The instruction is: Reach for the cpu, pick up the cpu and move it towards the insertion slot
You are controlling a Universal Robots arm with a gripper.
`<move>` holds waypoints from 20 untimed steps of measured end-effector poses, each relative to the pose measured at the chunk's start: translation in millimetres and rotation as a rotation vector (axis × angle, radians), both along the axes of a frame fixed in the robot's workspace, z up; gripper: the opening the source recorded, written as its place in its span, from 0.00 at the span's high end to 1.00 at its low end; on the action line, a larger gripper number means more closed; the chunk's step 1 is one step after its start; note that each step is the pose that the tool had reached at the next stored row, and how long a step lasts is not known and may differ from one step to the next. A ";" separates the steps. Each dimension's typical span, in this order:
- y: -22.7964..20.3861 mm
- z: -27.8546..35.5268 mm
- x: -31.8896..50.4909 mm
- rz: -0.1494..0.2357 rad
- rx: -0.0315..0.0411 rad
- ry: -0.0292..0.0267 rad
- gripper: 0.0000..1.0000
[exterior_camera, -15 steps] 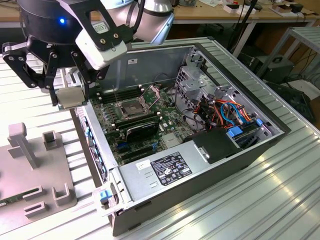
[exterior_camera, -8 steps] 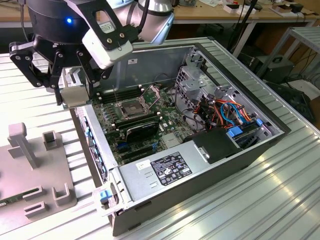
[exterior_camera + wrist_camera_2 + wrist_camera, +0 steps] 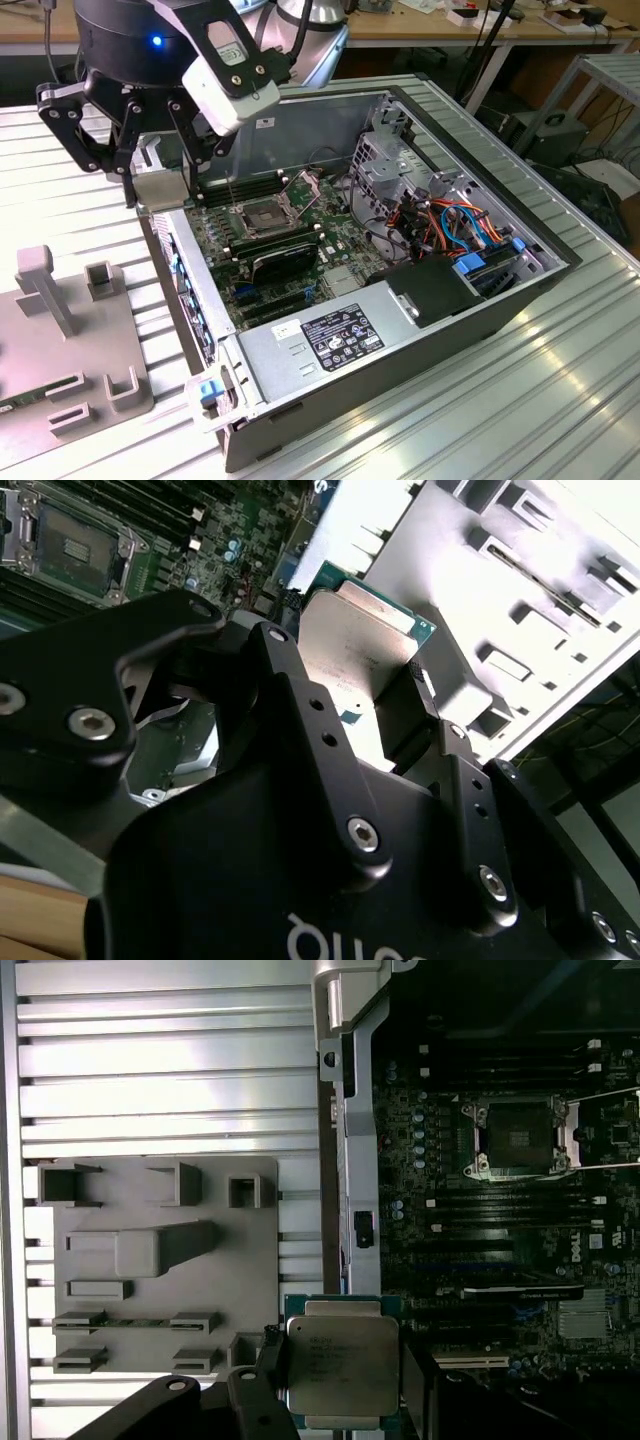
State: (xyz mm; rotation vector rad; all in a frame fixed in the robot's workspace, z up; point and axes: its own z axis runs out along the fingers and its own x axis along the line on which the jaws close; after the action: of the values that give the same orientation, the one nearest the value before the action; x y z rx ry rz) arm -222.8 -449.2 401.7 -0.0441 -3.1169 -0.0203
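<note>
My gripper (image 3: 160, 180) is shut on the cpu (image 3: 160, 190), a thin silvery square chip held flat between the two black fingers. In both wrist views the cpu (image 3: 343, 1365) (image 3: 355, 640) sits clamped by its opposite edges. It hangs over the open computer case's side wall (image 3: 185, 270), at the exterior view's left of the motherboard. The insertion slot (image 3: 258, 215), a square socket with a silver frame and a dark centre, lies open on the green board a short way off, and shows in both wrist views (image 3: 518, 1138) (image 3: 68, 548).
A grey fixture plate (image 3: 60, 330) (image 3: 160, 1260) with upright blocks lies on the ribbed table beside the case. Inside the case are long black memory slots (image 3: 245, 185), a black card (image 3: 285, 258), the power supply (image 3: 330, 335), a metal drive cage (image 3: 400, 150) and coloured cables (image 3: 450, 225).
</note>
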 end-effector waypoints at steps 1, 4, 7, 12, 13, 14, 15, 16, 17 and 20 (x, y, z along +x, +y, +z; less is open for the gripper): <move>0.0 0.0 1.3 0.000 0.0000 0.0000 0.45; 0.0 0.0 1.3 0.000 0.0000 0.0001 0.45; 0.0 0.0 1.5 0.000 0.0000 0.0001 0.45; 0.0 0.0 1.6 0.000 0.0000 0.0000 0.45; 0.0 0.0 1.6 0.000 0.0000 0.0000 0.45; 0.0 0.0 1.6 0.000 0.0000 0.0000 0.45; 0.0 0.0 1.6 0.000 0.0000 0.0000 0.45; 0.0 0.0 1.8 0.000 0.0000 0.0000 0.45; 0.0 0.0 2.5 0.000 0.0000 0.0001 0.45; 0.0 0.0 7.5 0.000 -0.0001 0.0000 0.45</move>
State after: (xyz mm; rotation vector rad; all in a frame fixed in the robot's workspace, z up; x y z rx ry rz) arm -215.3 -449.2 401.8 -0.0444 -3.1169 -0.0201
